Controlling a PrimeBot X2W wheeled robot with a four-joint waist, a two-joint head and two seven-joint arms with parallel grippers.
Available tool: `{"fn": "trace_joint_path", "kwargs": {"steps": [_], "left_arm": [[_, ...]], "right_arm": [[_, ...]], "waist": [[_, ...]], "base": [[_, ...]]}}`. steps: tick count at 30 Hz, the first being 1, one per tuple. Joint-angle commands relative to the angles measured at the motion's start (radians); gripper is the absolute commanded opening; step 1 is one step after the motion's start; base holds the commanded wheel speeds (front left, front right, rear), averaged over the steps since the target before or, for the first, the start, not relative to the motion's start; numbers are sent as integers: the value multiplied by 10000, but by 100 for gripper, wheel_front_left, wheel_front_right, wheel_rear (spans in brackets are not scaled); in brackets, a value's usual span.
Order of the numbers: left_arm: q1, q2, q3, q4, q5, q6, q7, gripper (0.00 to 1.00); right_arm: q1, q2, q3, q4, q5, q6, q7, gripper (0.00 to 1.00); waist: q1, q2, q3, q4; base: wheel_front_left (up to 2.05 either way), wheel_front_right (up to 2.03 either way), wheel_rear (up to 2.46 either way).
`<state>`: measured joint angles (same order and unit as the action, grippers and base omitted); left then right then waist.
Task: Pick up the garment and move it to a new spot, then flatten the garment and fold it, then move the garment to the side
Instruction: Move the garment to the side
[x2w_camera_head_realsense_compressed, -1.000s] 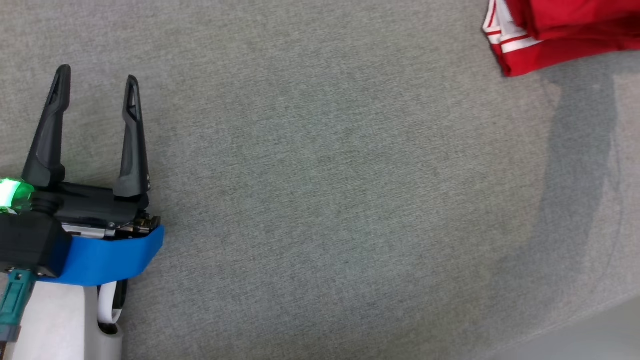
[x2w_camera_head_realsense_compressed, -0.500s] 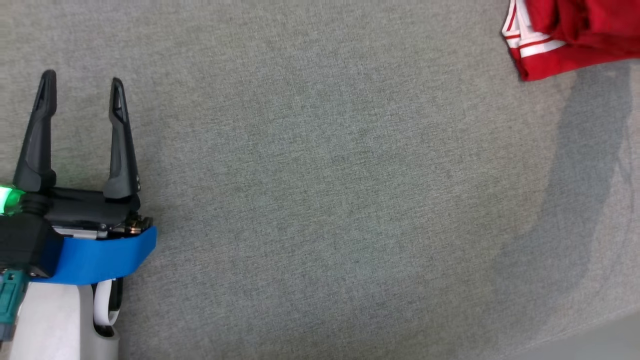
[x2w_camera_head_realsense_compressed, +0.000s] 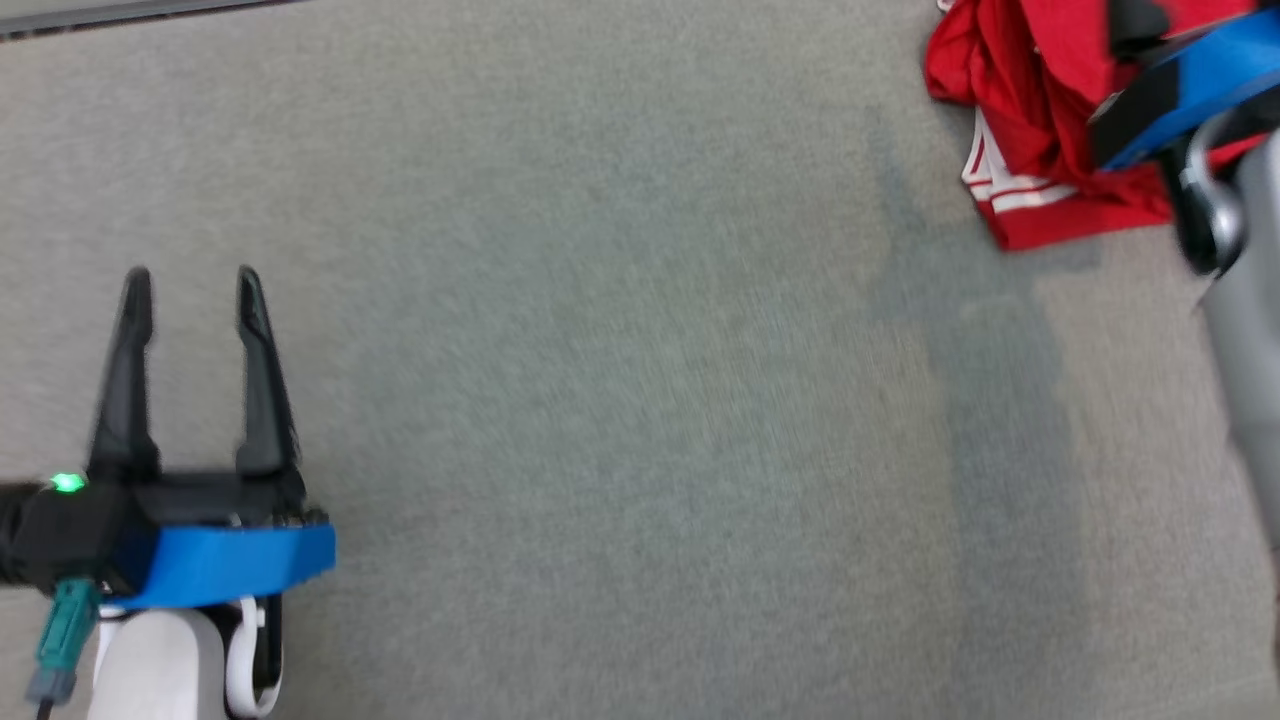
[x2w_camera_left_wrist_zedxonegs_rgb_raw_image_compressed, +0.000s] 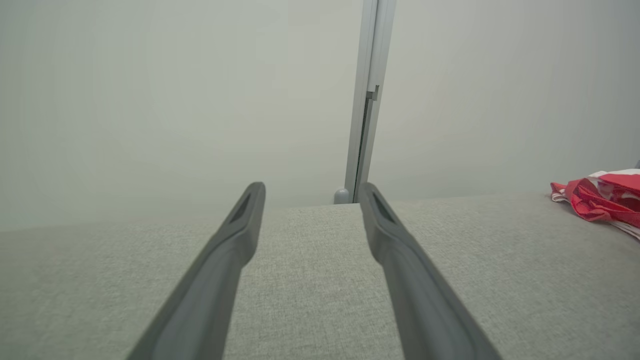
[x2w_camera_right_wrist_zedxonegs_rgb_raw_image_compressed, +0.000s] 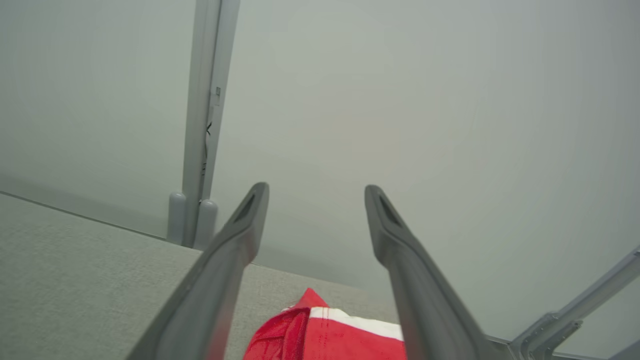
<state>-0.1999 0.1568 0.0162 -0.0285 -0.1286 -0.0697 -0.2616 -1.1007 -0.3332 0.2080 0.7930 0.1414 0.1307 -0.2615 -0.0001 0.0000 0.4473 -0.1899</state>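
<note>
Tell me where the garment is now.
The red garment lies bunched at the head view's top right, under the right gripper, far from the left gripper.

Through the right wrist camera I see my right gripper (x2w_camera_right_wrist_zedxonegs_rgb_raw_image_compressed: 316, 194) with its two long dark fingers spread well apart, their tips set against a plain pale grey wall (x2w_camera_right_wrist_zedxonegs_rgb_raw_image_compressed: 425, 125). Low between the fingers lies the crumpled red fabric garment with a white striped band (x2w_camera_right_wrist_zedxonegs_rgb_raw_image_compressed: 320, 335), resting on the grey woven cloth surface (x2w_camera_right_wrist_zedxonegs_rgb_raw_image_compressed: 75, 260). At the surface's far edge, to the left, stands an upright pale metal post (x2w_camera_right_wrist_zedxonegs_rgb_raw_image_compressed: 202, 115). A slanted grey metal strut (x2w_camera_right_wrist_zedxonegs_rgb_raw_image_compressed: 575, 320) crosses the lower right corner.
</note>
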Motion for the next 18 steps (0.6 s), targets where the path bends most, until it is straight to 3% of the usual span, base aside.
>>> {"fn": "trace_joint_path", "kwargs": {"steps": [1,12,18], "left_arm": [[202,-57,38,112,-38,22,-36,100],[1015,-671,124,1004,-161,-150,-41,100],[1476,-785,265,1339,-125,-205,-42,100]], "right_arm": [[508,172,147,-226,135,2,-43,100],[3678,814,1060,-1662,1290,0,-44,100],[5264,1122,993,-2135,1524,2,-45,100]], "waist": [[1,0,-320,-9],[1,0,-2413,1127],[1,0,-3131,1248]], "base": [[0,0,0],[0,0,0],[0,0,0]]}}
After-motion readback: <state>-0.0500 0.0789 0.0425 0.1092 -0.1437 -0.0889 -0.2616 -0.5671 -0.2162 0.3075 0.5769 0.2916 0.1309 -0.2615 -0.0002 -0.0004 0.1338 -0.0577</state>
